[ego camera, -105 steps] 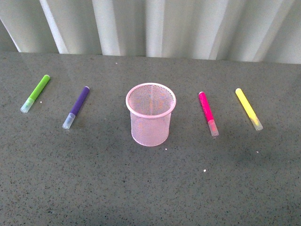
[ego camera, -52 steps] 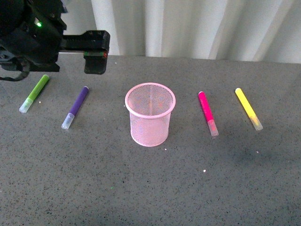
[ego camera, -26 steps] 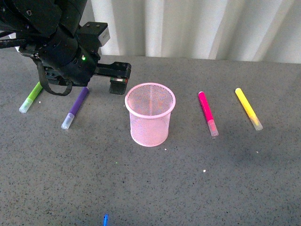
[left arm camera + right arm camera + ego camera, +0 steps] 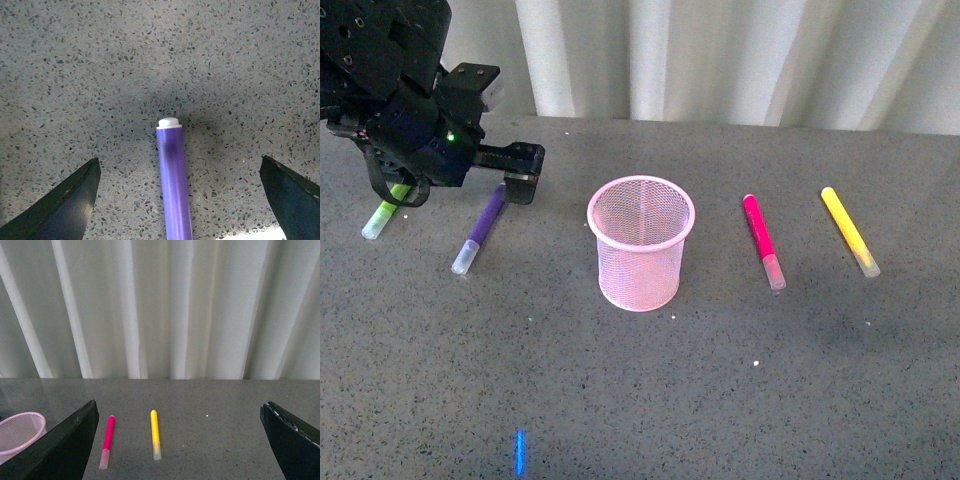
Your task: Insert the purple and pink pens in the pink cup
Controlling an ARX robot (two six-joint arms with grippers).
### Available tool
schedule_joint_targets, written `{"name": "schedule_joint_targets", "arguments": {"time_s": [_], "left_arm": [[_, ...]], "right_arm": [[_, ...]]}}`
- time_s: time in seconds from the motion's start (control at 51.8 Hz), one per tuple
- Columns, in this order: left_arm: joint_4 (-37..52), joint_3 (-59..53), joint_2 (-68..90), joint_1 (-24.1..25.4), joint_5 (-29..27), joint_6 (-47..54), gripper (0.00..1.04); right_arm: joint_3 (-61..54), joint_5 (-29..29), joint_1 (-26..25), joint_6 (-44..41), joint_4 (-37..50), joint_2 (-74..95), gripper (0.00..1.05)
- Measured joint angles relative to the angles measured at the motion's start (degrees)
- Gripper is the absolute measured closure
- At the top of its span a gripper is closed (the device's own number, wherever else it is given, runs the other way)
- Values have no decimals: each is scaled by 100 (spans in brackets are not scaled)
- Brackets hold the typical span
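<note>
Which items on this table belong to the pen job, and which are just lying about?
Job:
- purple pen, between the open left gripper's fingers
- pink pen
- pink cup

Lying about:
- green marker
- yellow marker

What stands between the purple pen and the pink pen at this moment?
The pink cup stands upright between the purple pen and the pink pen, touching neither. The front view shows this.
</note>
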Motion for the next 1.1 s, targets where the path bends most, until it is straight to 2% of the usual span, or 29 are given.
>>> {"name": "schedule_joint_targets", "arguments": {"time_s": [0.464,0.579,0.695,0.908,0.966,1.101], "left_arm": [[341,31,365,-92,22,15,8],[400,35,393,-50,-4,22,29],[490,35,415,-37,0,22,43],[612,-20,426,-37,-4,-2,85],[645,-33,424,-33,-20,-22,90],[767,-144,363,-15,-57,-149,92]], "right_arm": [[0,0,0,0,0,0,7],[0,0,0,0,0,0,7],[0,0,0,-2,0,0,7],[0,0,0,-2,0,0,7],[0,0,0,0,0,0,7],[0,0,0,-2,0,0,7]]}}
